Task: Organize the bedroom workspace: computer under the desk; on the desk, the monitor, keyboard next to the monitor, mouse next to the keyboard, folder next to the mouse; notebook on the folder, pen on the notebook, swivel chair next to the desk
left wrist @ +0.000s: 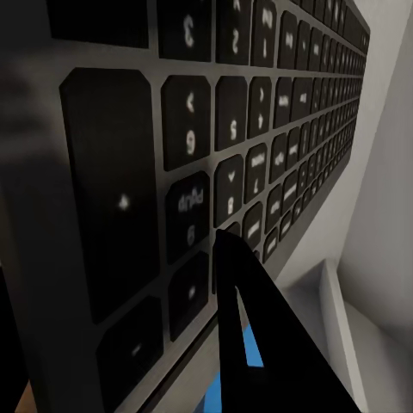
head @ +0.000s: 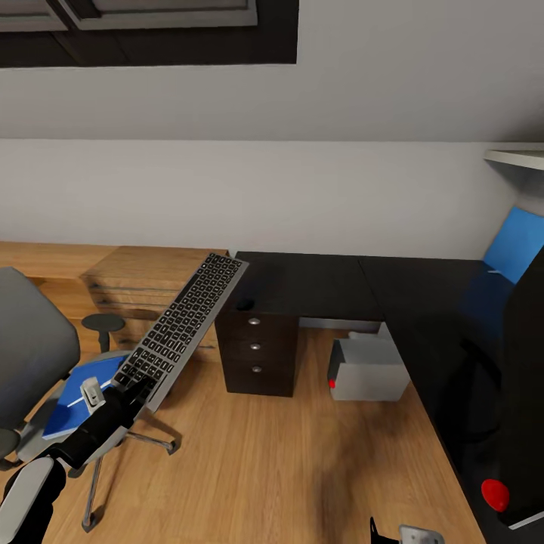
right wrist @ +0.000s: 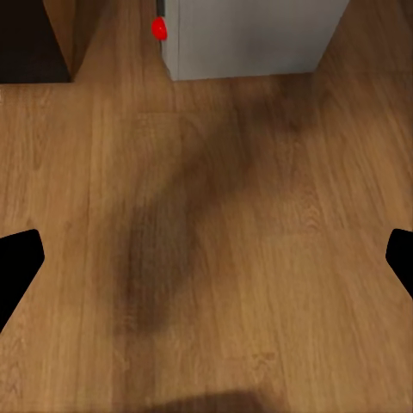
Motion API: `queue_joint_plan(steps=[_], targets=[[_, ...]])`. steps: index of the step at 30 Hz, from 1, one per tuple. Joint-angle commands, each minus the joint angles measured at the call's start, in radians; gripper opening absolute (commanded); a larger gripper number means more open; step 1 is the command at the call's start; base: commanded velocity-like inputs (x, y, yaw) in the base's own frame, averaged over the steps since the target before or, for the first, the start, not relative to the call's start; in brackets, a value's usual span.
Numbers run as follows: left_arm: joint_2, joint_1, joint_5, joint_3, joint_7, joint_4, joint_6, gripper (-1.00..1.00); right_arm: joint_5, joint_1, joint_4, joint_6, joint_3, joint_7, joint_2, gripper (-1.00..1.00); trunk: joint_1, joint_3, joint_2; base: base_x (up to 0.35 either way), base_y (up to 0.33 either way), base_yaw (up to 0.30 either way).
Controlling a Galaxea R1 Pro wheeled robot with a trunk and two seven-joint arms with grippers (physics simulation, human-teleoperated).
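My left gripper (head: 133, 393) is shut on the near end of the silver-grey keyboard (head: 185, 321), holding it tilted in the air between the swivel chair (head: 34, 355) and the black desk (head: 317, 283). Its keys (left wrist: 198, 129) sit close to the left wrist camera, beside one black finger (left wrist: 245, 335). The blue folder (head: 85, 389) lies on the chair seat with the white pen (head: 78, 399) on it. The grey computer (head: 370, 370) (right wrist: 249, 34) stands under the desk. The monitor (head: 529, 355) rises at the right edge. My right gripper (right wrist: 206, 258) hangs open over the floor. The notebook is out of view.
A light wooden drawer chest (head: 143, 291) stands against the wall behind the keyboard. The desk's black drawer unit (head: 257, 351) is just right of it. A small dark rounded shape (head: 244, 304) sits on the desk corner. A blue panel (head: 517, 242) backs the desk at the right.
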Motion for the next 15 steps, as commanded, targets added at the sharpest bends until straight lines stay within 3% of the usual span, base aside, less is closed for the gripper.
queue_joint_plan(steps=[1,15], targets=[[0.0,-0.001,0.003,0.002,0.0,0.0,0.006,-1.0,0.01,-0.001,0.002,-0.003,-0.005,-0.006,0.0,1.0,0.0,-0.001,-0.001,0.0,0.0,0.0],[-0.005,-0.001,0.006,0.003,0.002,0.0,-0.004,-1.0,0.01,-0.001,0.002,-0.003,-0.005,-0.007,0.0,1.0,0.0,-0.001,-0.001,0.0,0.0,0.0]])
